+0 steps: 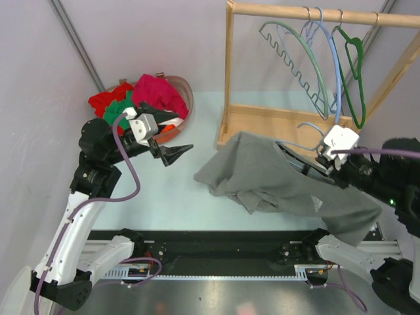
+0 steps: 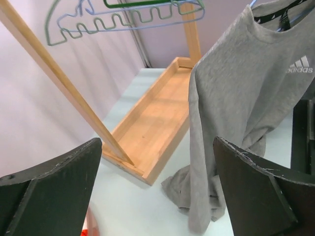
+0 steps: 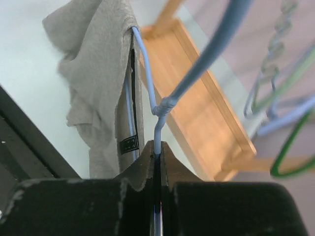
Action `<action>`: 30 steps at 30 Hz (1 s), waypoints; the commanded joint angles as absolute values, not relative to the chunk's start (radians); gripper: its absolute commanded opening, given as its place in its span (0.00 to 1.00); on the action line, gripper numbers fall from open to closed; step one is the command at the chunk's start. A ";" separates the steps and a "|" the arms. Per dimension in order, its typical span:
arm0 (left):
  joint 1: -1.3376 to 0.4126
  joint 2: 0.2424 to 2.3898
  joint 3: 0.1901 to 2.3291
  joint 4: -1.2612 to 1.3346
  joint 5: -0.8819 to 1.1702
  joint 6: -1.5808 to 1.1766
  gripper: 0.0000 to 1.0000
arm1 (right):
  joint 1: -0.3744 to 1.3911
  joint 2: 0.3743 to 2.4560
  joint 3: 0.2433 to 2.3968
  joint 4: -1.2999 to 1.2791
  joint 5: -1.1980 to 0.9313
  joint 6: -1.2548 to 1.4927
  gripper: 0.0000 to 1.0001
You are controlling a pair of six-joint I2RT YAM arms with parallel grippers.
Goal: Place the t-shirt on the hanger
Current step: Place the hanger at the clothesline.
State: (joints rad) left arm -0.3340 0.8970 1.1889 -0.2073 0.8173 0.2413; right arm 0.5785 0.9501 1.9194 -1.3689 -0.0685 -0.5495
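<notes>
Our right claw (image 3: pixel 156 153) is clamped on the neck of the hanger (image 3: pixel 166 104) just below the twist. The hanger's arm runs inside the collar of the t-shirt (image 1: pixel 282 187), which hangs from it at 4 o'clock from the middle of the table (image 1: pixel 190 205), its lower folds trailing on the surface. Our left claw (image 1: pixel 178 152) hovers empty, fingers apart, at the t-shirt's 9 o'clock, clear of the cloth; the rack (image 1: pixel 298 11) stands at its 12 o'clock.
</notes>
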 commanded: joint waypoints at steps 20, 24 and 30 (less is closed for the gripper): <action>-0.468 1.002 1.144 -0.114 0.851 0.227 1.00 | 0.372 0.549 1.288 -1.422 0.390 -0.221 0.00; -0.482 1.035 1.154 -0.101 0.857 0.199 1.00 | 0.324 0.640 1.312 -1.324 0.316 -0.141 0.00; -0.506 1.066 1.160 -0.087 0.864 0.166 1.00 | 0.161 0.729 1.334 -1.155 0.181 -0.085 0.00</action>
